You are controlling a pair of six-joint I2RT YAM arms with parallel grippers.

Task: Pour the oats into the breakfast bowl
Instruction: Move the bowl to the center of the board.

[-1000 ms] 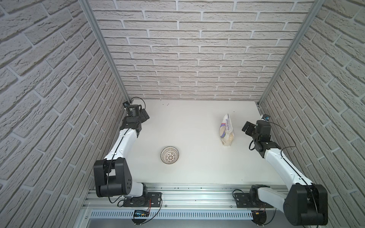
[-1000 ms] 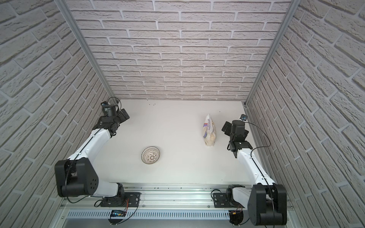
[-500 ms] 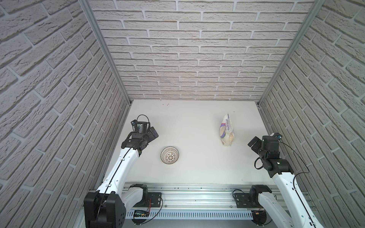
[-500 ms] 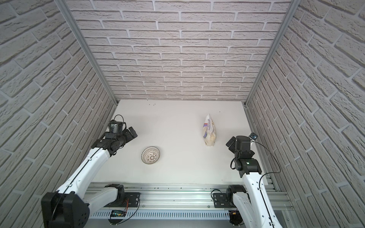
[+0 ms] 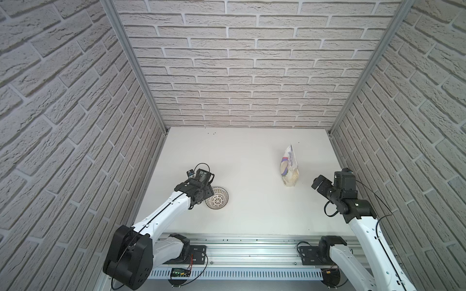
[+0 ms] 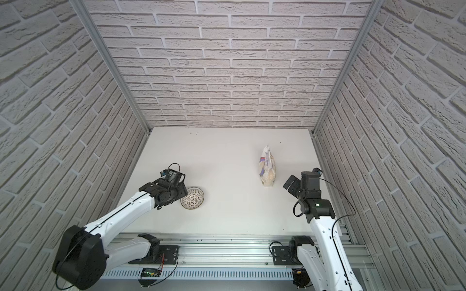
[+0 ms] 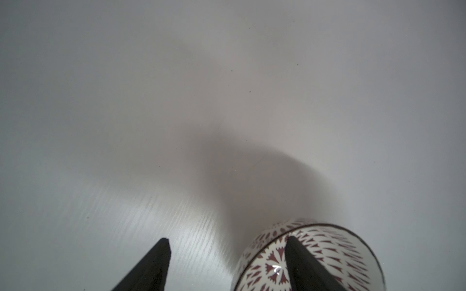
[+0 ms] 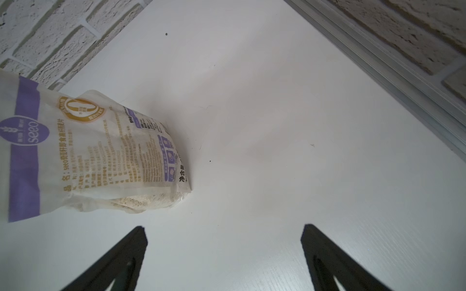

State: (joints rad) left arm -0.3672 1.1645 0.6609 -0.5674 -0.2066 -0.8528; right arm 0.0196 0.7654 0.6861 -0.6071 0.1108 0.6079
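Setting: pale brick-patterned walls [image 5: 239, 75] closed in a white worktop [image 5: 247, 214] on three sides, with a metal rail [image 5: 252, 252] along the near edge.
Near, left: the left hand [image 7: 227, 241] sat low at the bowl [image 5: 217, 198], one finger [image 7: 300, 262] near the rim and the other [image 7: 153, 264] over the bare worktop.
Left hand state: partly open, with a clear gap between the fingers; it clamped nothing. Whether the nearer finger touched the bowl could not be told.
Bowl: small, white with a dark pattern, upright and empty, on the left part of the worktop.
Middle, right: the right hand [image 8: 224, 229] hung above the worktop to the right of the bag, spread wide and holding nothing.
Farther back: the oats [image 8: 141, 201] lay settled in the bottom of their clear-and-white bag [image 5: 289, 167], which stood upright, well apart from the bowl.
Progress: judged an early step, with nothing poured.
Risk, bowl: if the left hand closed on the rim off-centre, the light bowl would likely tip or skid.
Risk, bag: the soft bag could fold or topple under a sideways nudge from the right hand, and a grip low on the oats might spill them short of the bowl.
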